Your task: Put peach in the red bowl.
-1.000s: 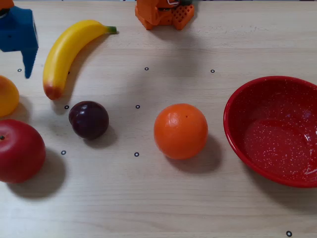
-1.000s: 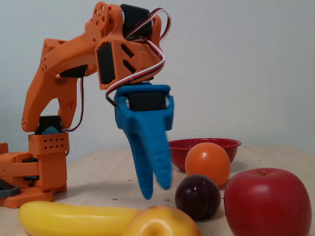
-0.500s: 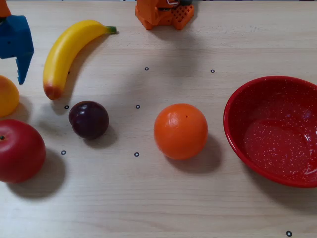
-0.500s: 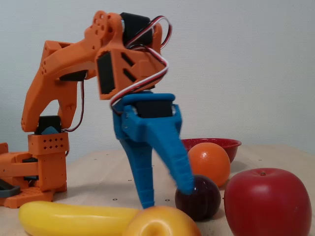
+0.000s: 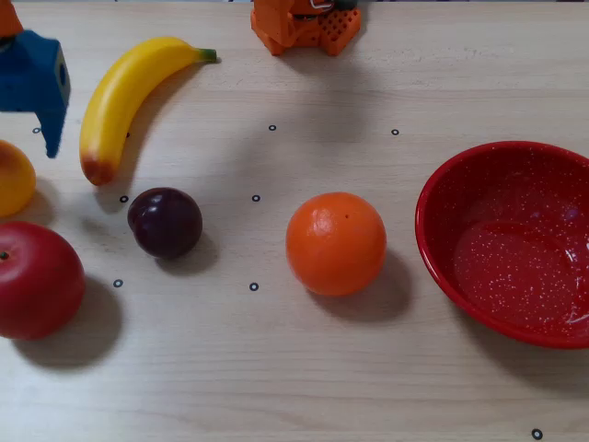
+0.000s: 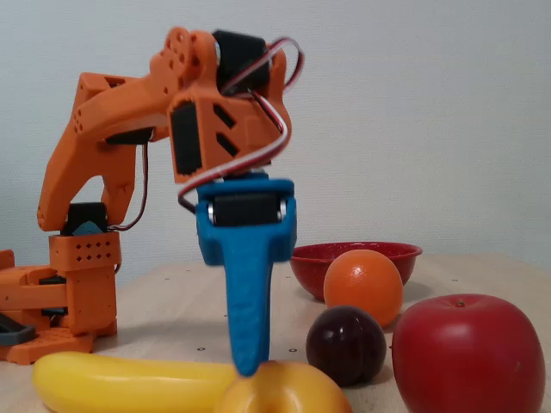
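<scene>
The peach (image 5: pixel 13 177) lies at the left edge of a fixed view from above, yellow-orange and cut off by the frame. In a fixed view from the side the peach (image 6: pixel 280 394) sits at the bottom edge. My blue gripper (image 6: pixel 248 368) points straight down, its tip just above the peach. Only one finger shape shows from this side, so the gap between the jaws is hidden. From above, the gripper (image 5: pixel 46 138) hangs at the top left, just beyond the peach. The red bowl (image 5: pixel 442 239) stands at the far right, holding nothing; the side view shows its rim (image 6: pixel 357 251) behind the orange.
A banana (image 5: pixel 129 97) lies beside the gripper. A dark plum (image 5: pixel 165 222) and a red apple (image 5: pixel 37 279) sit close to the peach. An orange (image 5: pixel 335 243) stands between the fruit cluster and the bowl. The arm's orange base (image 5: pixel 304 23) is at the top.
One second ago the fingers were already spread wide, and they stayed open. Now the gripper has turned, shows one finger edge-on in the side view, and has dropped closer to the peach.
</scene>
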### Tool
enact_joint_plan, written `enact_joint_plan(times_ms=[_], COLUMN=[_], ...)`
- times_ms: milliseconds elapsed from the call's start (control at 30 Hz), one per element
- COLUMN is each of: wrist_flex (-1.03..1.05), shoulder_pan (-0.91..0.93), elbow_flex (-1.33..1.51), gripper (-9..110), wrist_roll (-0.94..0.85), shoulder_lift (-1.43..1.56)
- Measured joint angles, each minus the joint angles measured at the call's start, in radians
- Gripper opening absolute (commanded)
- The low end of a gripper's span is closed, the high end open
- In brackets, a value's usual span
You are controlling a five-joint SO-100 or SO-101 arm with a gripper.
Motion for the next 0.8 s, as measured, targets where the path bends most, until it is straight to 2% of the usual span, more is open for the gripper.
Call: enact_joint_plan(times_ms=[167, 800], wrist_flex=[0.002, -0.103], shoulder_pan=[-0.002, -0.002], elbow_flex=[0.0, -0.014], gripper=[51, 50], wrist_roll=[0.052, 0.066], shoulder_lift=[-0.028, -0.094])
